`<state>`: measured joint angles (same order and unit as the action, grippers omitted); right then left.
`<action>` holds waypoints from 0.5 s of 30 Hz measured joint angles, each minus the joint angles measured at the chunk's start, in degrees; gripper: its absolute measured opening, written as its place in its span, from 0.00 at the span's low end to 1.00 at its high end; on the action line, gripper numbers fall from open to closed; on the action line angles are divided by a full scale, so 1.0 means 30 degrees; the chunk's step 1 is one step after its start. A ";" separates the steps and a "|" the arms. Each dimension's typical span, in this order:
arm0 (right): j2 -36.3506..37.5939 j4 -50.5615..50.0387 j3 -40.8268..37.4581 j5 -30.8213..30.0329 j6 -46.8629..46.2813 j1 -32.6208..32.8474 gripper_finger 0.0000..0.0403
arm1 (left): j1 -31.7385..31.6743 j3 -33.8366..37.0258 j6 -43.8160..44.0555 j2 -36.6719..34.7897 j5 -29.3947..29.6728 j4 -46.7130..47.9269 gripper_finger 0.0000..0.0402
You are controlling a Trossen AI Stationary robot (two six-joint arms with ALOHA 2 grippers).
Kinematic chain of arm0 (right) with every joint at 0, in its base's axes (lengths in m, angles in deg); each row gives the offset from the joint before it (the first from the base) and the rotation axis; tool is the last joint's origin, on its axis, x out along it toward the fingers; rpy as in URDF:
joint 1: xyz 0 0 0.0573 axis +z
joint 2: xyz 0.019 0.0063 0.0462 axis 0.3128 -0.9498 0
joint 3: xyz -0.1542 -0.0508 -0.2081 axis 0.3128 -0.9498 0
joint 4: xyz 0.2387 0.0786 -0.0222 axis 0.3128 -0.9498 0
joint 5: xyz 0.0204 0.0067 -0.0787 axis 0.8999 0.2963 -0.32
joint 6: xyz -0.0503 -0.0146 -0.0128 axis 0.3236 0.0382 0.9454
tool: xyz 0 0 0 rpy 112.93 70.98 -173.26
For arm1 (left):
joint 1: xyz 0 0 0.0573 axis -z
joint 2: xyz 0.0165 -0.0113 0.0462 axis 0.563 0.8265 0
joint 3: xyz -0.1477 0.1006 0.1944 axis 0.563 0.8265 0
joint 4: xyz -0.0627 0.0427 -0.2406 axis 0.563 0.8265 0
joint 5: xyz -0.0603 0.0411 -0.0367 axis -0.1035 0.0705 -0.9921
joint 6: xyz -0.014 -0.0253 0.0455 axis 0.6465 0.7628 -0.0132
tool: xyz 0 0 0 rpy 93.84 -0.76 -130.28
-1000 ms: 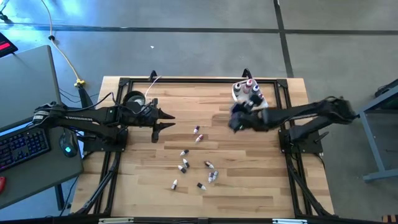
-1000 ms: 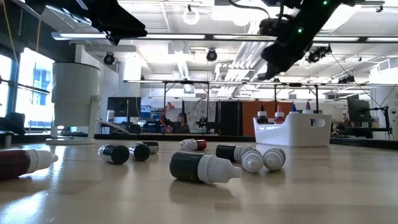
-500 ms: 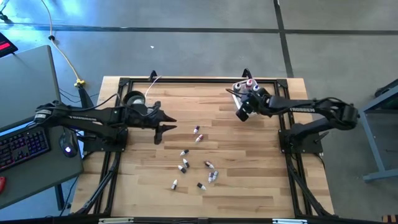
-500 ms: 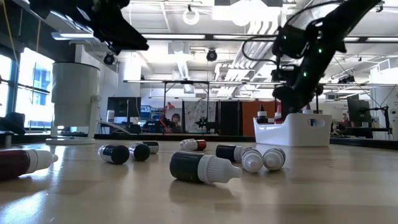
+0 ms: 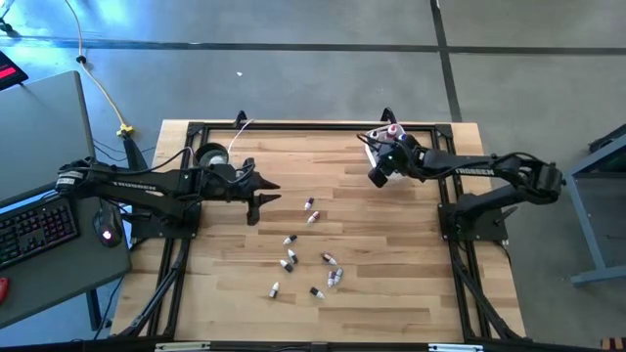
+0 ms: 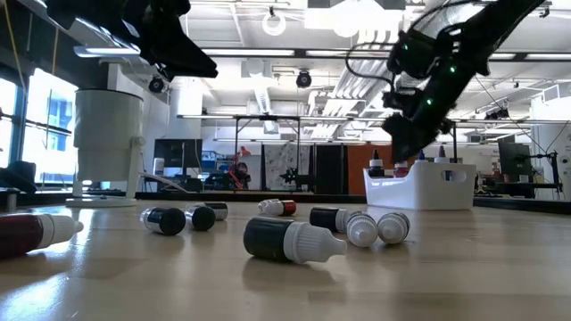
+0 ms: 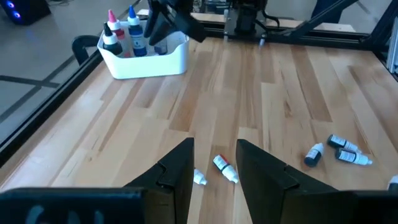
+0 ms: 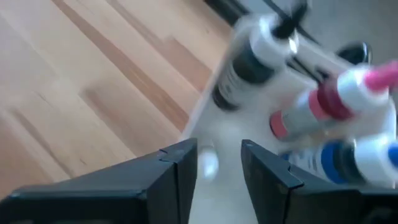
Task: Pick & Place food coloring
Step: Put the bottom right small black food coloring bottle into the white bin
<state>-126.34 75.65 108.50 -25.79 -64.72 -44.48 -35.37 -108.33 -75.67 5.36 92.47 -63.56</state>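
Observation:
Several small food coloring bottles lie on their sides in the middle of the table [image 5: 311, 210] [image 5: 290, 259] [image 5: 333, 277], and close up in the low view [image 6: 290, 239]. Others stand upright in the white tub [image 5: 383, 137] [image 7: 152, 62]: a dark one with a black tip [image 8: 249, 59], a red one with a pink top [image 8: 336, 99] and a blue one [image 8: 354, 155]. My right gripper [image 5: 377, 174] [image 8: 217, 171] hangs open at the tub's near-left side, tilted toward it. My left gripper [image 5: 266, 194] [image 7: 214, 165] is open above the table, left of the lying bottles.
A white cylinder with a black ring [image 5: 208, 156] [image 6: 107, 147] stands near the far-left corner. Black frame rails [image 5: 313, 125] run along the table's edges. Bare wood lies between the lying bottles and the tub. A person [image 6: 239, 171] shows far off in the room.
My right gripper has come down from high above the table and moved toward the far edge, ending tilted beside the white tub. My left gripper has edged a little toward the table's right. The bottles on the table have stayed where they were.

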 joint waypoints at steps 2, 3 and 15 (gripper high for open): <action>0.0000 -0.0090 0.0691 0.0317 0.0077 0.0458 0.32 | 0.0000 0.0000 0.0000 0.0000 0.0007 0.0007 0.29; 0.0000 -0.0095 0.1063 0.0645 0.0077 0.0777 0.33 | 0.0000 0.0000 0.0000 0.0000 0.0007 0.0034 0.29; -0.1842 0.5021 0.2152 0.5156 -0.1807 0.8902 0.33 | 0.0000 0.0000 0.0000 0.0000 0.0073 0.0105 0.29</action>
<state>-131.87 90.72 114.95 -10.32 -70.14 -17.78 -35.37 -108.33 -75.67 5.36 92.69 -63.24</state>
